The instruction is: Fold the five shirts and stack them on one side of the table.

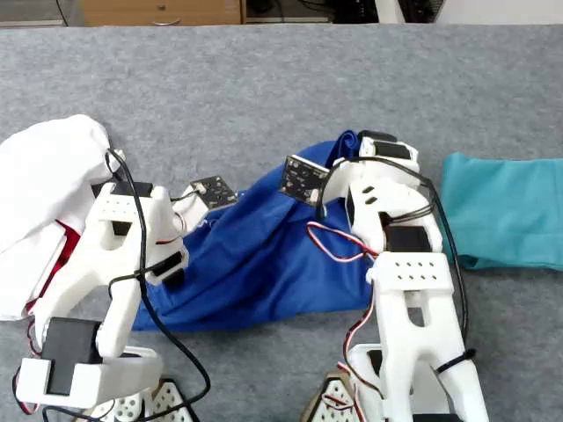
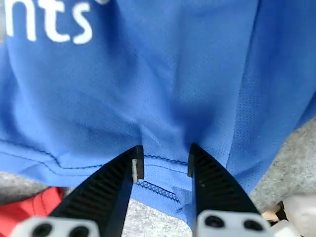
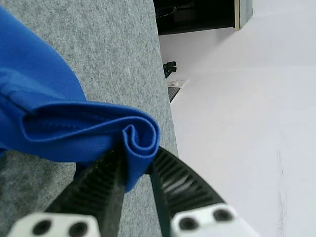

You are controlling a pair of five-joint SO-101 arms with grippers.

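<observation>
A blue shirt [image 1: 264,255] lies crumpled across the middle of the grey table [image 1: 264,79]. My left gripper [image 2: 164,163] is open at the shirt's left edge [image 1: 171,268], its black fingers [image 2: 123,182] straddling the stitched hem. White print on the blue shirt [image 2: 54,22] sits beyond the fingers. My right gripper [image 3: 138,153] is shut on a rolled fold of the blue shirt [image 3: 74,123]. In the high view this gripper [image 1: 356,151] holds the cloth up in a peak at the shirt's far right corner.
A white shirt [image 1: 44,176] is heaped at the left edge with red cloth [image 1: 66,242] under it; the red cloth [image 2: 29,212] also lies beside my left gripper. A folded teal shirt [image 1: 501,211] rests at the right. White floor [image 3: 247,123] lies past the table edge.
</observation>
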